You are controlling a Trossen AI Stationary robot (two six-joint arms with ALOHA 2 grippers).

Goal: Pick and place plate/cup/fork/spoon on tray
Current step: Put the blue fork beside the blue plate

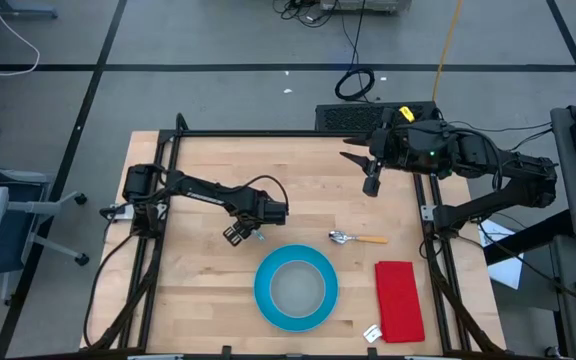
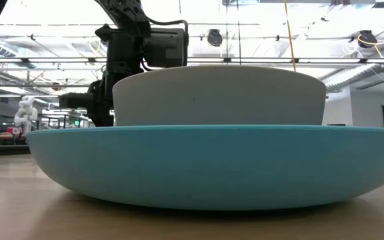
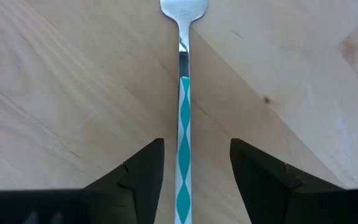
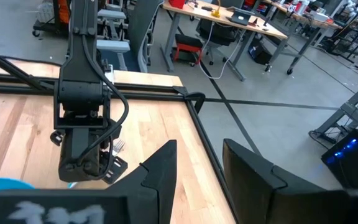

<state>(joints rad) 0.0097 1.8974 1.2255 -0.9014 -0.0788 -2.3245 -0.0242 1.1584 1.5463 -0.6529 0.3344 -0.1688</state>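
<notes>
**Fork straddled by left gripper, not yet gripped**

Fork [image 3: 184, 118] lies flat on table [image 1: 198, 170], at ten o'clock from plate [image 1: 296, 288], just beside its rim. Teal-patterned handle runs between fingers [image 3: 138, 180] of left gripper [image 1: 236, 234]; jaws moderately wide, clear gaps either side, nothing held.

Cup [image 1: 297, 288] sits inside plate, near six o'clock on table. Spoon [image 1: 356, 238] lies at one o'clock from plate, apart from it. Red cloth [image 1: 399, 300] at three o'clock.

Right gripper [image 1: 371, 180] waits raised toward one o'clock, jaws open and empty.

Risks, as judged: thin, low handle could slip or pivot if closure lands high or off-centre; fingertips could scrape wood on descent. No tray visible, so placement target uncertain.
</notes>
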